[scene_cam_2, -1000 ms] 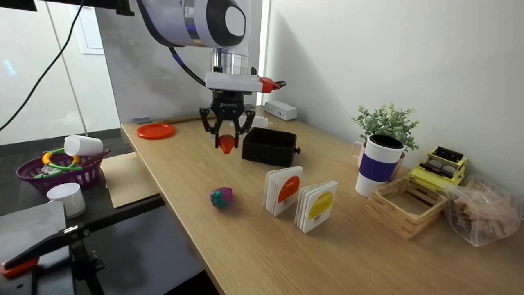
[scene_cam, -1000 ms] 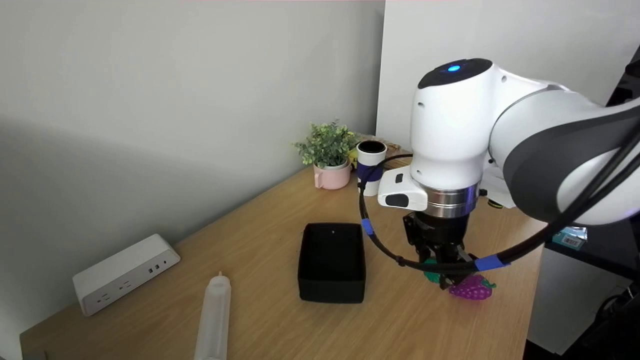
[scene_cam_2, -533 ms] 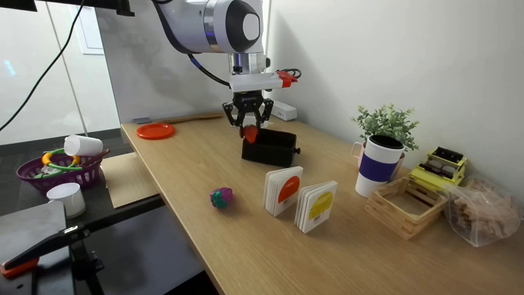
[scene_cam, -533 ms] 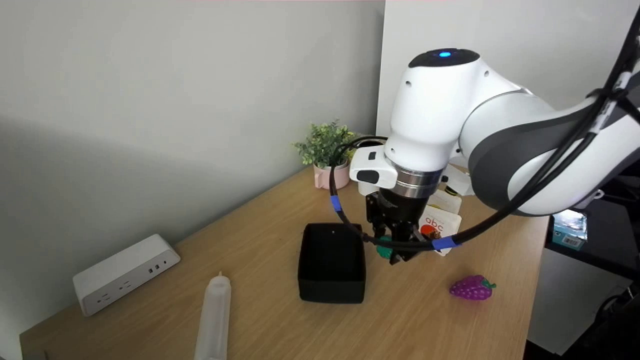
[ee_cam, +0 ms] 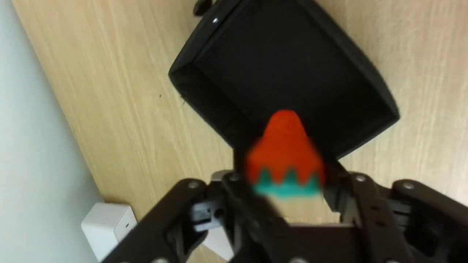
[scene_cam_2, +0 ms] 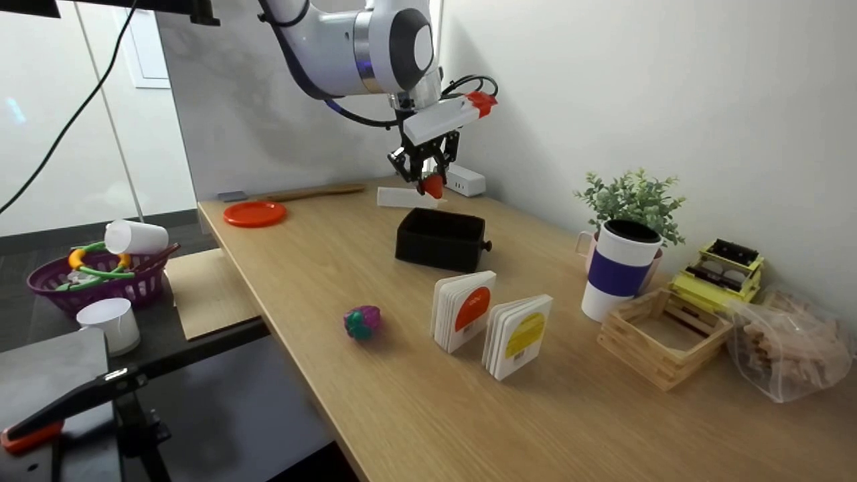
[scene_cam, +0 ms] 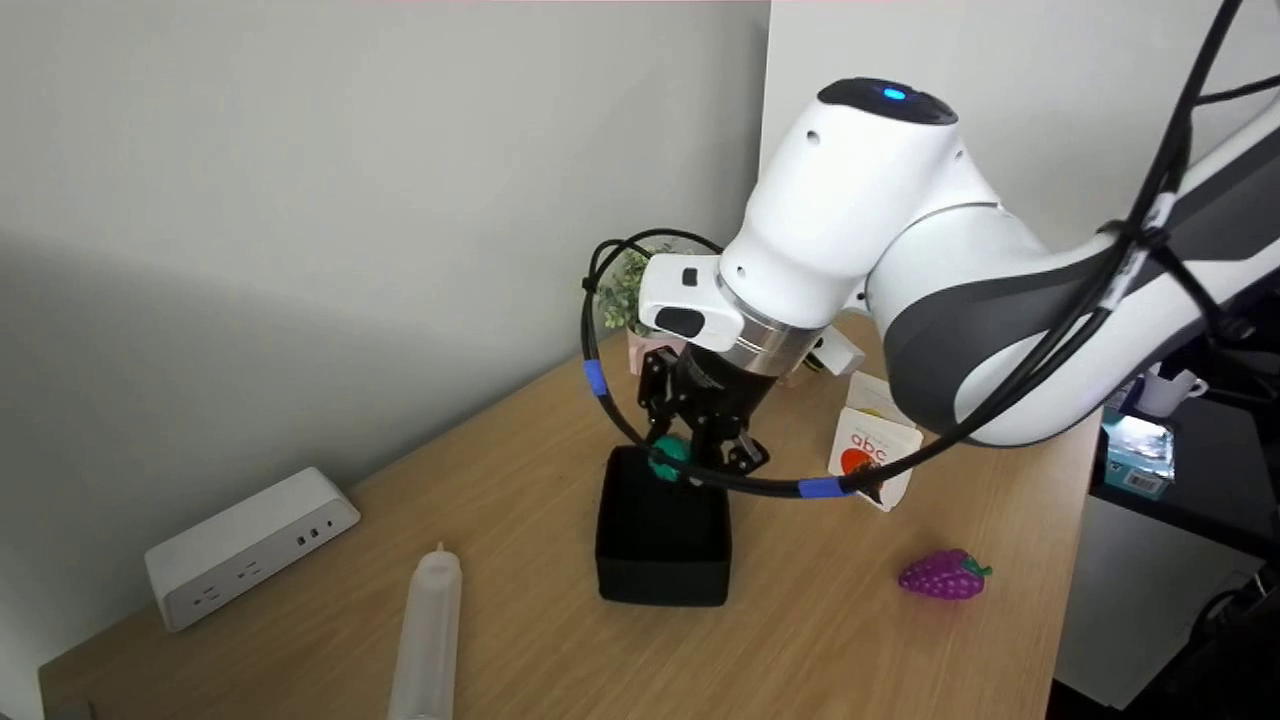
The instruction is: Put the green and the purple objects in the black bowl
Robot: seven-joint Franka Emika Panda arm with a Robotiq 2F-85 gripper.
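The black bowl is a rectangular black box (scene_cam: 663,588) with a knob on one end. It stands on the table in both exterior views (scene_cam_2: 428,251) and fills much of the wrist view (ee_cam: 281,62). Its inside looks bare. My gripper (ee_cam: 283,160) is shut on a red strawberry (ee_cam: 285,146) with a green cap. The tilted gripper (scene_cam_2: 432,182) holds the strawberry (scene_cam_2: 433,187) above the box's rim. In an exterior view only the green cap (scene_cam: 668,457) shows, across the box's far end. The purple grapes (scene_cam: 940,576) with green leaves (scene_cam_2: 359,325) lie on the table near its edge.
Two standing card books (scene_cam_2: 463,311) (scene_cam_2: 517,337) are between the grapes and a white and blue tumbler (scene_cam_2: 619,268). A clear bottle (scene_cam: 427,640) lies beyond the box. A white power strip (scene_cam: 250,548) is by the wall. A red plate (scene_cam_2: 254,214) lies at the table's far end.
My gripper has carried the strawberry from above the table by the grapes to above the black box, and it has tilted. The box and grapes have not moved.
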